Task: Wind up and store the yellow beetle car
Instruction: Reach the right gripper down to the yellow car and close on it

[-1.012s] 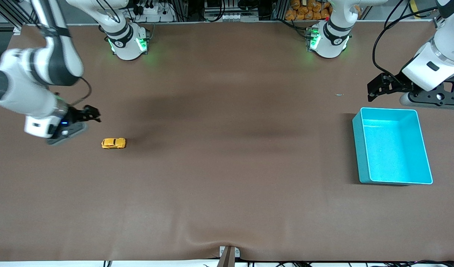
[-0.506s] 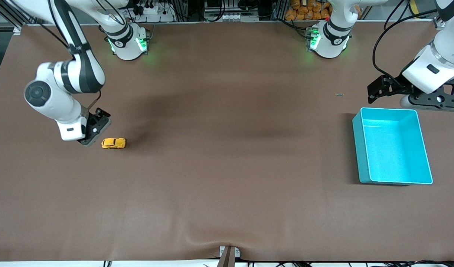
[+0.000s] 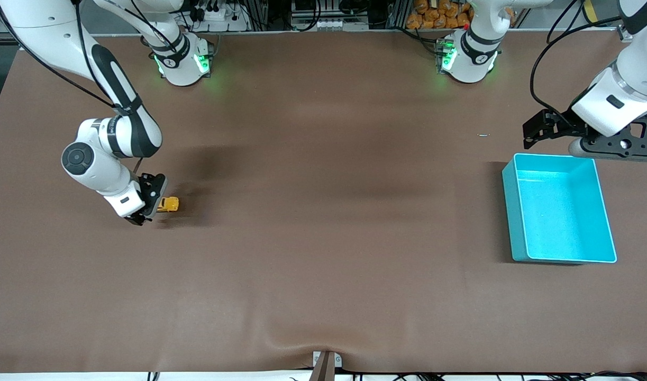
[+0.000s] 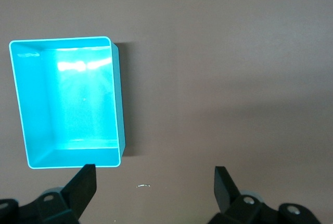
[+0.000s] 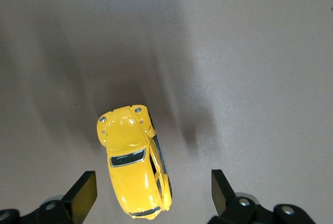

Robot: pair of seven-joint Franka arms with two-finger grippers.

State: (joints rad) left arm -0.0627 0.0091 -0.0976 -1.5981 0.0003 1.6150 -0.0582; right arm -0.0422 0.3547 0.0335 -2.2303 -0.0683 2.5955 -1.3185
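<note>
Brown table [image 3: 323,238], cluttered equipment rack [image 3: 323,13]

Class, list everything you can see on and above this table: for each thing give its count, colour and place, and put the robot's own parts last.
yellow beetle car: one, yellow-orange with dark windows, on the table toward the right arm's end, partly under the right gripper.
turquoise bin: one, turquoise, open and with nothing visible inside, on the table toward the left arm's end.
table: one, covered in brown.
small pale scrap: one, pale, on the table beside the bin, farther from the front camera than it.
right gripper: one, black fingers on a white arm, open, over the car with the car between its fingers in the wrist view.
left gripper: one, black, open, waits over the table beside the bin.
</note>
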